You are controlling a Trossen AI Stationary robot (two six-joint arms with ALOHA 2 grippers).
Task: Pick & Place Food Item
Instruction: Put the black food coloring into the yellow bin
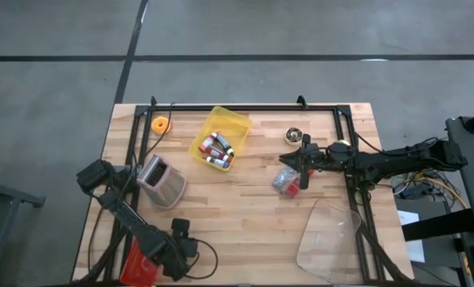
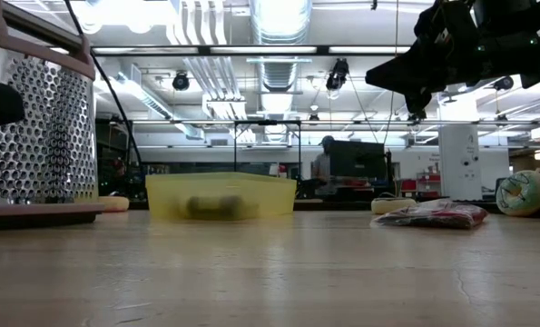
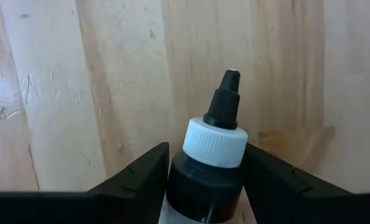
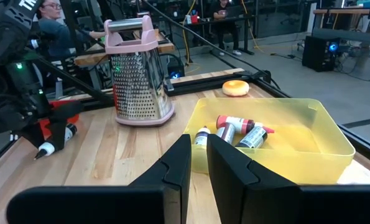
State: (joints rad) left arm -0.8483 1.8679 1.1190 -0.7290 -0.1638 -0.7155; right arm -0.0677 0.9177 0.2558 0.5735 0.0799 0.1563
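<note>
Your left gripper (image 3: 203, 186) has a small bottle (image 3: 211, 158) between its part-open fingers (image 3: 138, 177), the black nozzle and white collar poking out past them, at the near left corner of the table (image 1: 244, 215). Your right gripper (image 4: 197, 165) hangs above the table's right side with its fingers pressed almost together, holding nothing. Just below it lies a red packet (image 1: 284, 181). The yellow bin (image 1: 221, 137) with more bottles sits between the arms toward the far edge, the grater (image 1: 161, 180) left of it, an orange donut (image 1: 160, 123) at the far corner.
</note>
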